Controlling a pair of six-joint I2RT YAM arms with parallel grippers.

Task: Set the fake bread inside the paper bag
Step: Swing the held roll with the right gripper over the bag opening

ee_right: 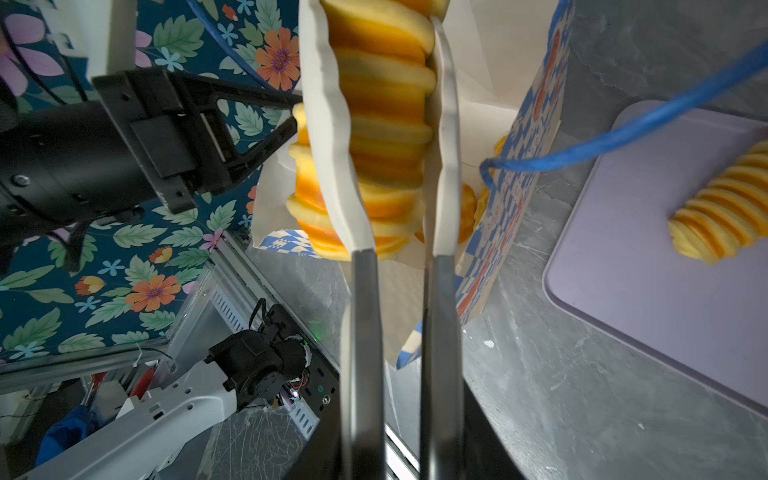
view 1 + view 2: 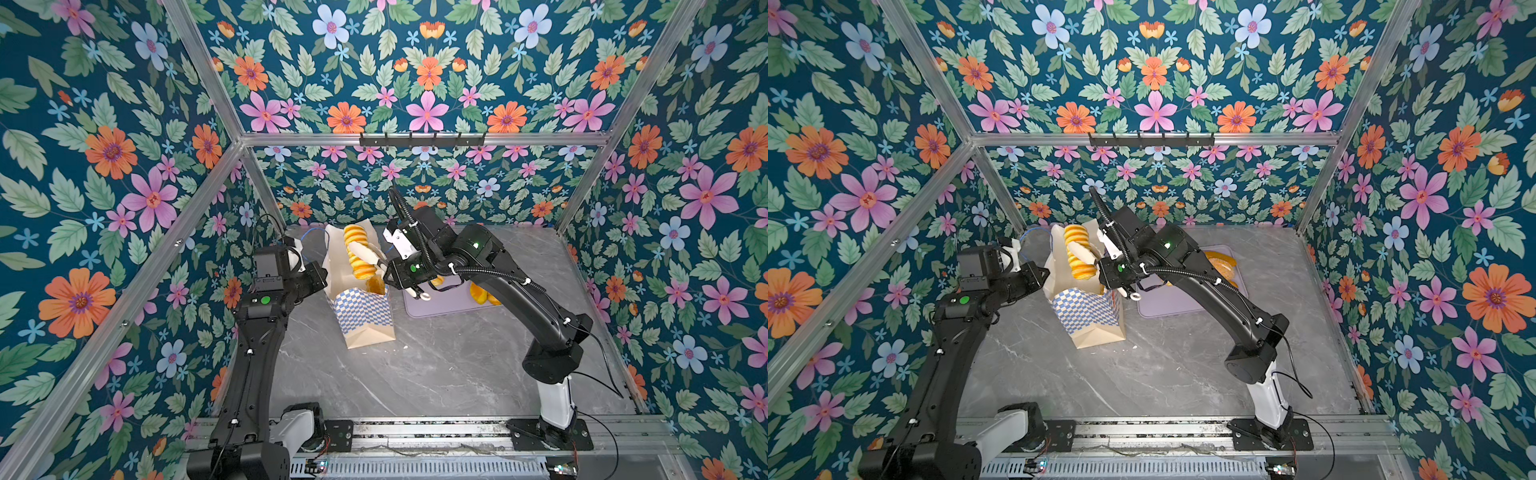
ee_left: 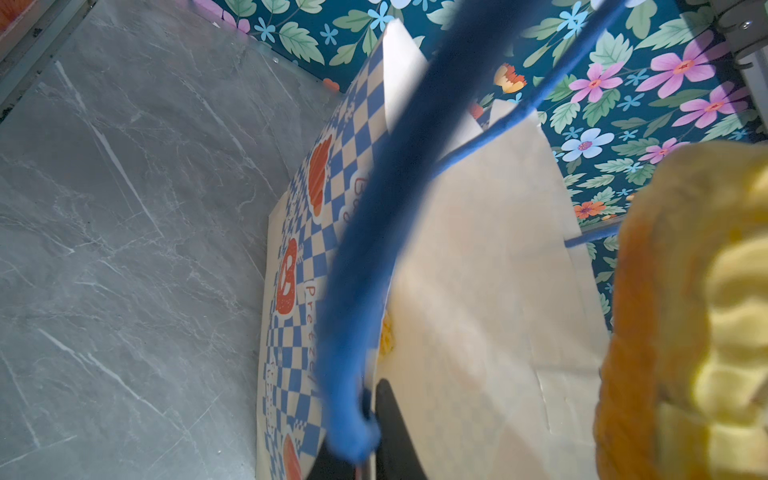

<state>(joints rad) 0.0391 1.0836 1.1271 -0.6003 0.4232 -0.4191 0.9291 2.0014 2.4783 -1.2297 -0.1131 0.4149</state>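
The left gripper is hard to read — its black jaws meet at the rim of the paper bag and pinch it. Whether paper or the blue cord handle lies between them cannot be told, since the cord is only a blur in the left wrist view. The right gripper presses its white fingers on either side of a ridged roll at the bag's open mouth; how far the roll's lower end reaches past the rim is unclear. Another bread piece shows partly inside. On the lilac tray just beside the bag, the right arm hides most of the bread in both top views — a second ridged roll is cut off at the picture's edge. The tabletop is grey marble, and the walls are flowered on dark blue.
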